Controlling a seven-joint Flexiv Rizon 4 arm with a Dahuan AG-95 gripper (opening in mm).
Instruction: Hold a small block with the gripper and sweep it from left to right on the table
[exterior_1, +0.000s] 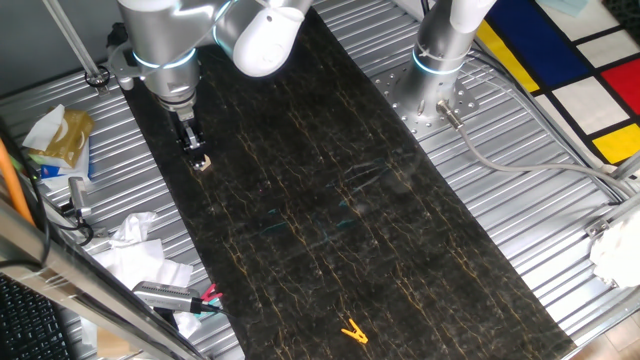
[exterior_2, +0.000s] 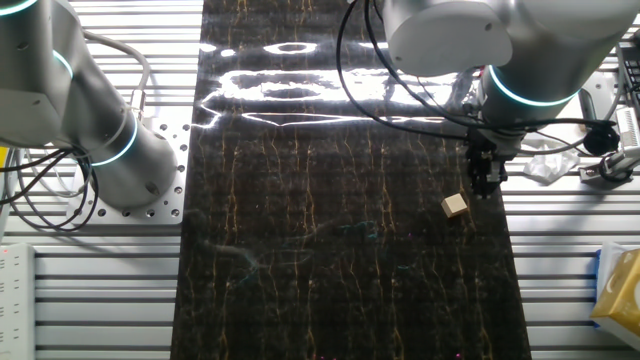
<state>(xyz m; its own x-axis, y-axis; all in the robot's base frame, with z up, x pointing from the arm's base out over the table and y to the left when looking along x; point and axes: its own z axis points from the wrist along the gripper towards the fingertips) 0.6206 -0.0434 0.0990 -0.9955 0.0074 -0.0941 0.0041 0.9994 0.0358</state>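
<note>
Arms: two silver arms with light-blue rings. One carries the tool; of the second arm (exterior_1: 447, 40), only the lower part shows, bolted to a drilled metal plate (exterior_1: 432, 98) beside the tabletop.
Tool: one narrow black two-finger tool (exterior_1: 196, 150), pointing straight down near one long edge of the tabletop. Its tip hangs low over the surface.
Tool state: from the other fixed view the tool (exterior_2: 487, 186) has nothing between its fingers, which sit close together; how wide the gap is I cannot tell.
Small block: one pale tan wooden cube (exterior_1: 203, 163), lying on the tabletop just beside the tool tip. In the other fixed view the small block (exterior_2: 455, 206) sits apart from the fingers, slightly turned, not gripped.
Tabletop: one long black slab (exterior_1: 340, 200) with thin gold veins, framed by ribbed grey metal. Bright glare lies across its far end in the other fixed view.
Yellow clip: one (exterior_1: 353, 331), alone at the end of the tabletop, well apart from the block.
Clutter: crumpled white paper (exterior_1: 132, 232) and a tan bag (exterior_1: 64, 135) on the ribbed metal on the tool's side.
Floor: coloured panels (exterior_1: 575, 55) in blue, yellow, red and white past the second arm.
</note>
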